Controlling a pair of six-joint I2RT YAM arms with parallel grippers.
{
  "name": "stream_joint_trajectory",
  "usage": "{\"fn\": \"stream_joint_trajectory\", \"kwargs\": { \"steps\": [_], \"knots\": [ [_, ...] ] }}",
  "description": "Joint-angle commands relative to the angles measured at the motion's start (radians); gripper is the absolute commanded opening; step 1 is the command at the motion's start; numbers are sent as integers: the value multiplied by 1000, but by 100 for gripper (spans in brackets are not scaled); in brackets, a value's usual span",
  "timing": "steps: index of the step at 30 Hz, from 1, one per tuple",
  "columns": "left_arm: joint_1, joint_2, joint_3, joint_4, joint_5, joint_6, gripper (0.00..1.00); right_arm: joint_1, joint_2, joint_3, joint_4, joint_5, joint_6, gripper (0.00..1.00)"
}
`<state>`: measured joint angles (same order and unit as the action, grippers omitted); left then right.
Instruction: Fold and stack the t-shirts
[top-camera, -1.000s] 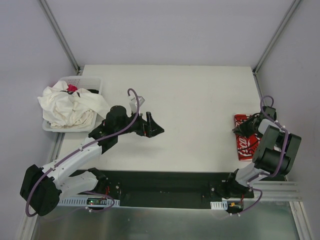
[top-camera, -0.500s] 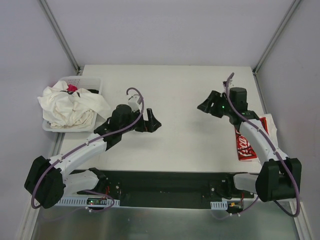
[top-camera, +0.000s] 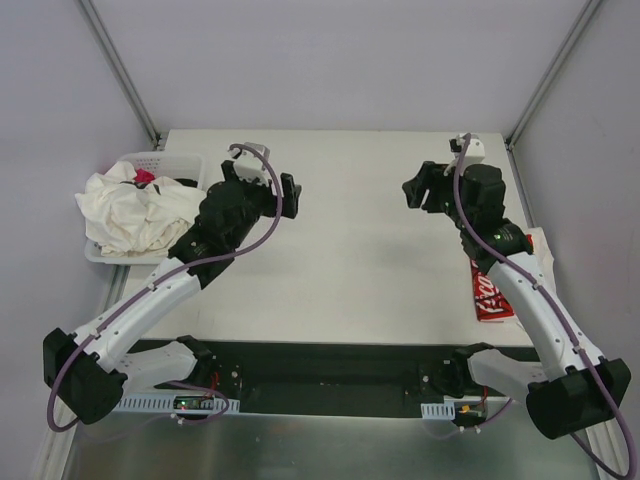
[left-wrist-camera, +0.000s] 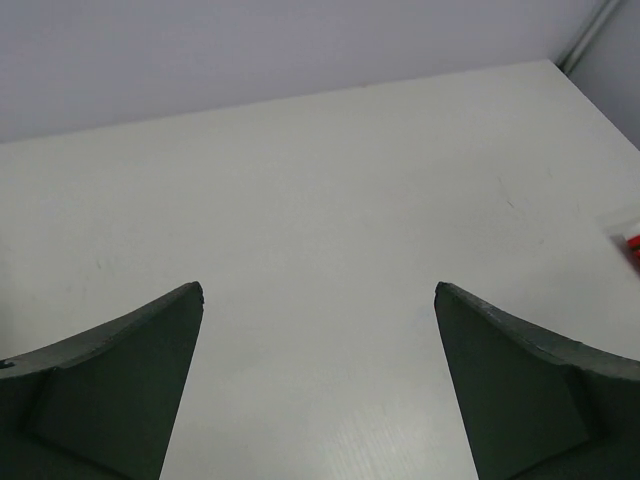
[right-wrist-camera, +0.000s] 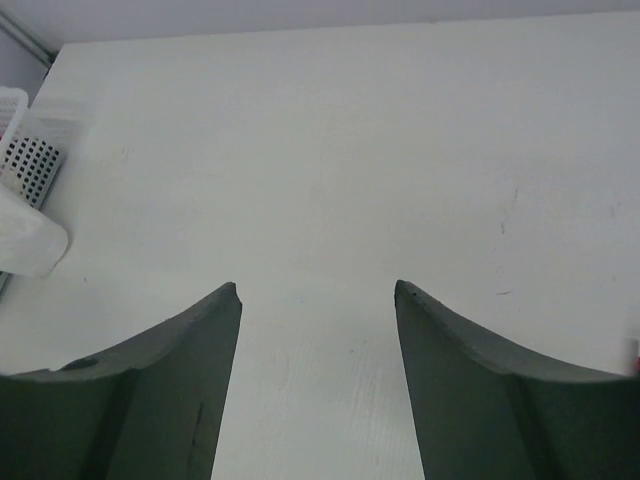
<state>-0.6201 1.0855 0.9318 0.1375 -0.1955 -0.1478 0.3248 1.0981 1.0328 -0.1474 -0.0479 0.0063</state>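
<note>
The desk (top-camera: 380, 250) carries t-shirts (top-camera: 135, 215) at its left edge, in one crumpled off-white heap that fills the basket (top-camera: 170, 160) and spills over its near and right rims. Judging by the loose folds, the cloth is light, thin and limp. It will probably sag and drag, its layers may cling, and a deep grab into the heap would likely lift more than one shirt. The safer hold looks like a pinch on a free outer fold, such as the flap over the right rim, followed by a second pinch at a shoulder or hem. The left tool (top-camera: 262, 182) hovers just right of the heap, jaws spread wide and gripping nothing. The right tool (top-camera: 425, 185), well apart toward the far right, is likewise spread and bare. A folded red t-shirt lies beneath the right arm.
</note>
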Motion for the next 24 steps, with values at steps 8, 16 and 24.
{"fn": "stream_joint_trajectory", "kwargs": {
  "steps": [8, 16, 24],
  "knots": [
    [6, -44, 94, 73, -228, 249, 99, 8, -46, 82, 2, 102, -66, 66],
    [6, -79, 42, 85, -266, 234, 99, 11, -58, 62, 16, 117, -57, 66],
    [8, -49, 22, 88, -312, 215, 99, 11, -66, 46, 25, 131, -62, 66]
  ]
}}
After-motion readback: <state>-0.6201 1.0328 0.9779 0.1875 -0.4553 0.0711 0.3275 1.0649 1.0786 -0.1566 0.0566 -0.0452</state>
